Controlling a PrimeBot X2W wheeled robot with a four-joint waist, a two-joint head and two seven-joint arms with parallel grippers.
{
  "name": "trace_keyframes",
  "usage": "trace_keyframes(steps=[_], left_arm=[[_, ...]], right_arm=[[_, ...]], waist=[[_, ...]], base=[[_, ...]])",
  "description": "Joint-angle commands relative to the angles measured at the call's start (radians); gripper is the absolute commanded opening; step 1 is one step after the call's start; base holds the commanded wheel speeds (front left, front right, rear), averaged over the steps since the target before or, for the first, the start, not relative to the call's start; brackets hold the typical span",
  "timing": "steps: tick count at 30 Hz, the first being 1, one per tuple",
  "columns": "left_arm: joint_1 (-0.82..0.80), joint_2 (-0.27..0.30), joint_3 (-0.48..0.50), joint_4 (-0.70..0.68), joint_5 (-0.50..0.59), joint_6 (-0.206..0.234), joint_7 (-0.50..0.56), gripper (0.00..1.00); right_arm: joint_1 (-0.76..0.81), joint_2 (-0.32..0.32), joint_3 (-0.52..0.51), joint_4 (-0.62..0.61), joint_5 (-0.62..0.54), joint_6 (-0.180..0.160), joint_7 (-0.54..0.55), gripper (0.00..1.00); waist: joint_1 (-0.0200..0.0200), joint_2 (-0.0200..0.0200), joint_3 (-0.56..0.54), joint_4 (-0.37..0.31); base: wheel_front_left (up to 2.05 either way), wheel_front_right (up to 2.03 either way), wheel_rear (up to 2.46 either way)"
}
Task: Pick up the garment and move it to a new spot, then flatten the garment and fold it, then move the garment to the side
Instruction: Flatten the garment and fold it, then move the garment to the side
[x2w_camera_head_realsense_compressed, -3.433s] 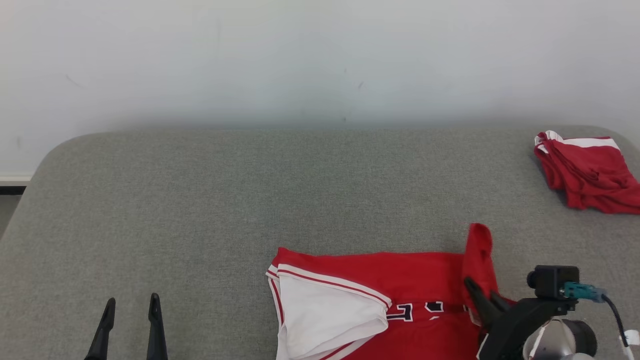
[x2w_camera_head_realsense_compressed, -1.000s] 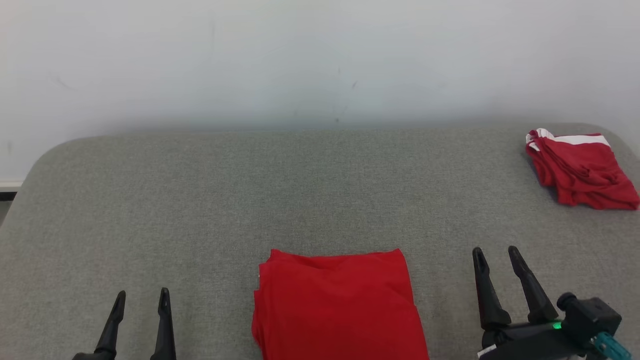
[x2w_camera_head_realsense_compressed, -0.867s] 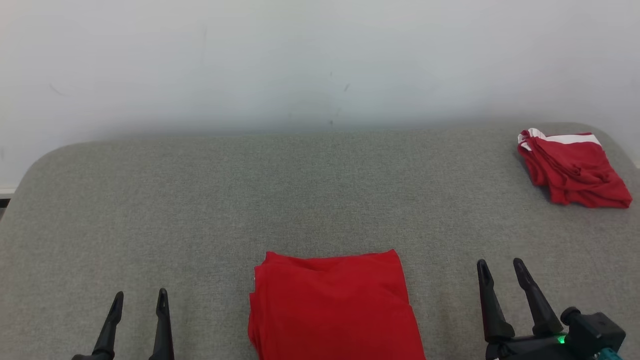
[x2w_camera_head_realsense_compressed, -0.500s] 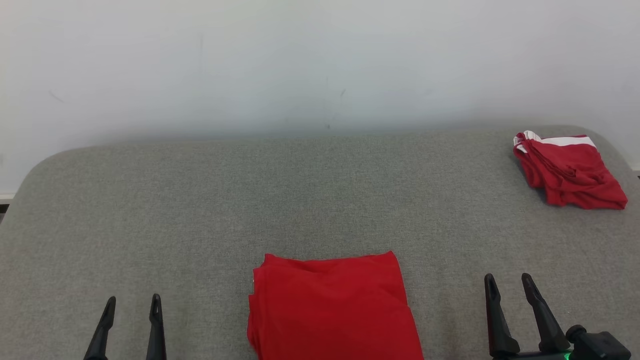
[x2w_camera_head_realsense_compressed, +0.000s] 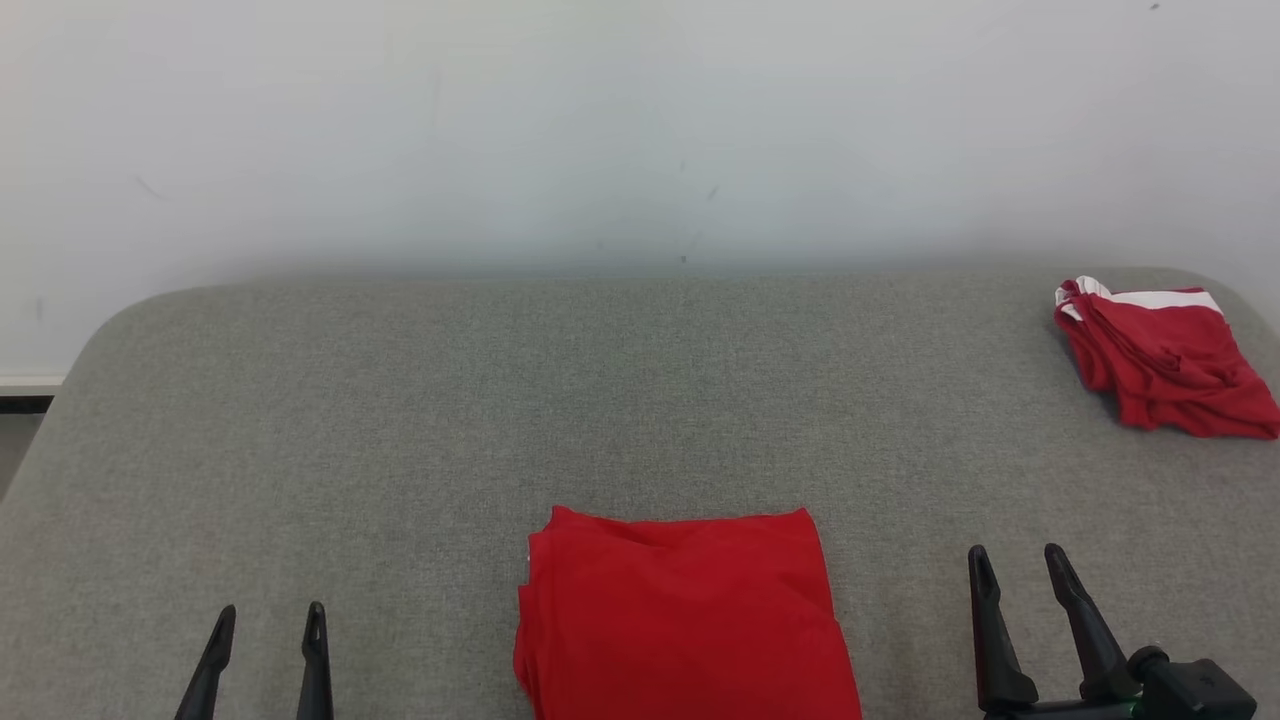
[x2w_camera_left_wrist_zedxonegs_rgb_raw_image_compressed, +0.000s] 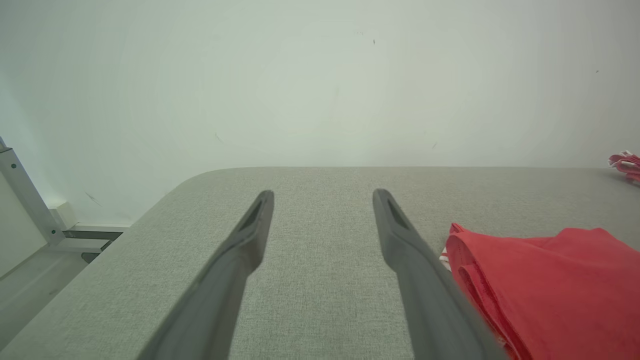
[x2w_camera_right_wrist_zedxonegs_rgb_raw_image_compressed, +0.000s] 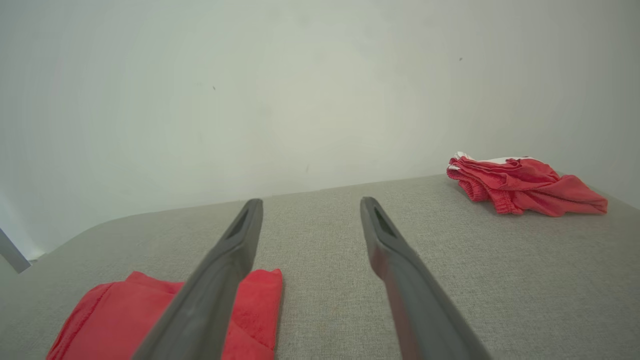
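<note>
Left hand (x2w_camera_head_realsense_compressed: 269, 612): I see its two dark fingers spread wide with nothing between them, at the near left of the grey fabric-covered desk (x2w_camera_head_realsense_compressed: 500, 400). The left wrist view shows bare grey fabric between them; the tips do not touch the surface.

Right hand (x2w_camera_head_realsense_compressed: 1015, 555): its fingers also stand wide apart and empty, at the near right of the desk, tips pointing toward the far edge.

Garment (x2w_camera_head_realsense_compressed: 685, 610): plain red, folded into a neat rectangle, lying flat on the near middle of the desk between my two hands and apart from both. Stacked fold edges show along its left side. In the left wrist view it lies just to the right of the left hand's right finger; in the right wrist view the right hand's left finger crosses in front of its corner.

Second garment (x2w_camera_head_realsense_compressed: 1160, 350): red with a white band, loosely bunched, at the far right corner of the desk, well apart from the folded one.

Wall (x2w_camera_head_realsense_compressed: 600, 130): pale and plain, directly behind the desk's far edge.
</note>
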Motion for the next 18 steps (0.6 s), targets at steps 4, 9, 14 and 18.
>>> trace_keyframes(steps=[4,9,14,18], left_arm=[[0.0,0.003,-0.002,0.005,-0.002,0.002,-0.003,1.0],[0.003,0.003,0.002,0.006,-0.007,0.003,-0.003,1.0],[0.004,0.002,0.001,0.007,-0.008,0.003,-0.003,1.0],[0.003,0.001,-0.002,0.007,-0.008,0.003,-0.003,1.0]], right_arm=[[0.011,0.005,-0.004,-0.002,-0.009,-0.003,0.009,1.0],[0.012,0.007,-0.001,0.002,-0.01,-0.003,0.015,1.0],[0.013,0.009,-0.002,-0.002,-0.015,-0.003,0.018,1.0],[0.016,0.01,-0.004,-0.004,-0.018,-0.003,0.017,1.0]], waist=[[0.0001,0.0,0.002,0.004],[0.0001,0.0,0.002,0.004],[0.0001,0.0,0.003,0.007],[0.0001,0.0,0.005,0.011]], base=[[0.0,0.0,0.0],[0.0,0.0,0.0],[0.0,0.0,0.0],[0.0,0.0,0.0]])
